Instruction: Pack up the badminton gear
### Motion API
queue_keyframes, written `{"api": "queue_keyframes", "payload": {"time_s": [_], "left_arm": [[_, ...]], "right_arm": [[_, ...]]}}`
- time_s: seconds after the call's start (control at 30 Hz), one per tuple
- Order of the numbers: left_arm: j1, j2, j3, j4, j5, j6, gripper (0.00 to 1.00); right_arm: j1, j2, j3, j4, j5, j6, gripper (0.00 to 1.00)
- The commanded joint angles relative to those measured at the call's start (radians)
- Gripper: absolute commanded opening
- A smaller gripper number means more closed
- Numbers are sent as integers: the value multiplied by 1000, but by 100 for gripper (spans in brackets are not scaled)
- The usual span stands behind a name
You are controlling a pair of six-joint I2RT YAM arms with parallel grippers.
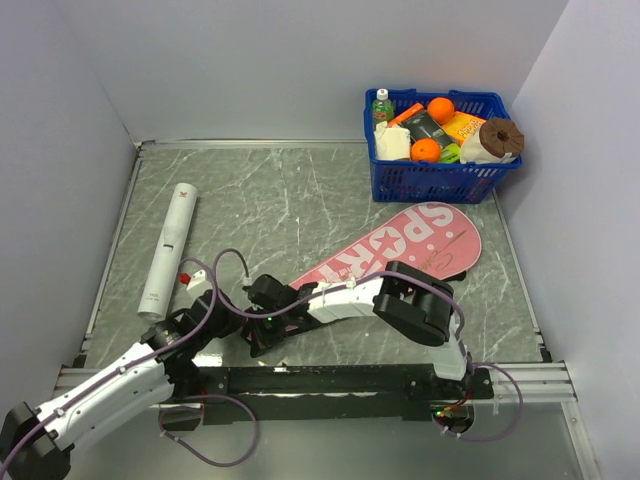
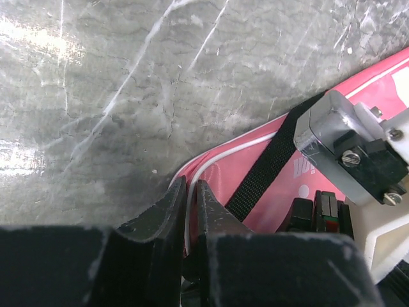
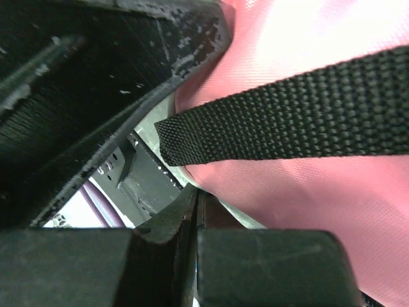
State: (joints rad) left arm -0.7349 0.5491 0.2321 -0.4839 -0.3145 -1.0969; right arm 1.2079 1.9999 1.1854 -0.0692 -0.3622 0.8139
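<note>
The pink SPORT bag [image 1: 400,250] lies slantwise, wide end just beside the blue basket [image 1: 440,182], narrow end at both grippers. The left gripper [image 2: 190,192] pinches its white-piped edge. The right gripper [image 3: 195,199] is clenched; whether it has caught fabric is unclear.

Black strap [image 3: 287,115] across the pink bag [image 3: 319,217], fingers [image 3: 167,220] tight together just beneath its end.

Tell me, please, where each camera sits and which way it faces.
Top external: above and behind the bases, looking down on the table and pink bag; left arm and right arm show.
Left wrist: on the left arm, looking along the bag's edge; left claw shows, pinching that edge.
Right wrist: on the right arm, close against the bag; shut right claw shows.
Shared: both wrist views show the bag and its black strap.
</note>
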Motion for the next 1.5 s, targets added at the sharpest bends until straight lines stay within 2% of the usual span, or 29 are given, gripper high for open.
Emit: {"api": "queue_keyframes", "payload": {"time_s": [0.0, 0.17, 0.5, 0.73, 0.77, 0.83, 0.87, 1.0, 1.13, 1.23, 1.27, 1.3, 1.33, 1.47], "left_arm": [[-66, -12, 4, 60, 227, -63, 14], [-84, -43, -13, 68, 265, -73, 11], [-149, -94, -33, 30, 238, -112, 9], [-155, -87, -39, 35, 227, -116, 9], [-155, -86, -34, 30, 219, -115, 9], [-155, -87, -30, 18, 198, -118, 10], [-156, -87, -28, 18, 193, -119, 11], [-156, -84, -14, -5, 143, -135, 14], [-155, -83, 10, -24, 101, -135, 15], [-155, -69, 44, -45, 66, -130, 16], [-155, -63, 64, -50, 57, -129, 17], [-153, -49, 75, -62, 39, -127, 18], [-153, -41, 87, -67, 28, -123, 18], [-153, -11, 160, -75, -40, -94, 27]], "right_arm": [[2, 17, 68, 157, 153, -44, 0], [2, -9, 82, 131, 265, -64, 0], [-4, 48, 232, 57, 313, -61, 0], [-21, -10, 151, 118, 356, -47, 1], [-22, -27, 126, 134, 355, -45, 10], [-24, -49, 100, 150, 348, -48, 20], [-25, -74, 73, 160, 347, -50, 28], [-25, -154, 16, 157, 342, -87, 42], [-33, -252, -47, 141, 325, -107, 49], [-48, -335, -96, 108, 272, -119, 63], [-51, -372, -107, 86, 258, -130, 82], [-53, -392, -110, 74, 269, -140, 86], [-53, -417, -115, -1, 285, -165, 100], [-74, -550, -135, -147, 431, -217, 100]]}}
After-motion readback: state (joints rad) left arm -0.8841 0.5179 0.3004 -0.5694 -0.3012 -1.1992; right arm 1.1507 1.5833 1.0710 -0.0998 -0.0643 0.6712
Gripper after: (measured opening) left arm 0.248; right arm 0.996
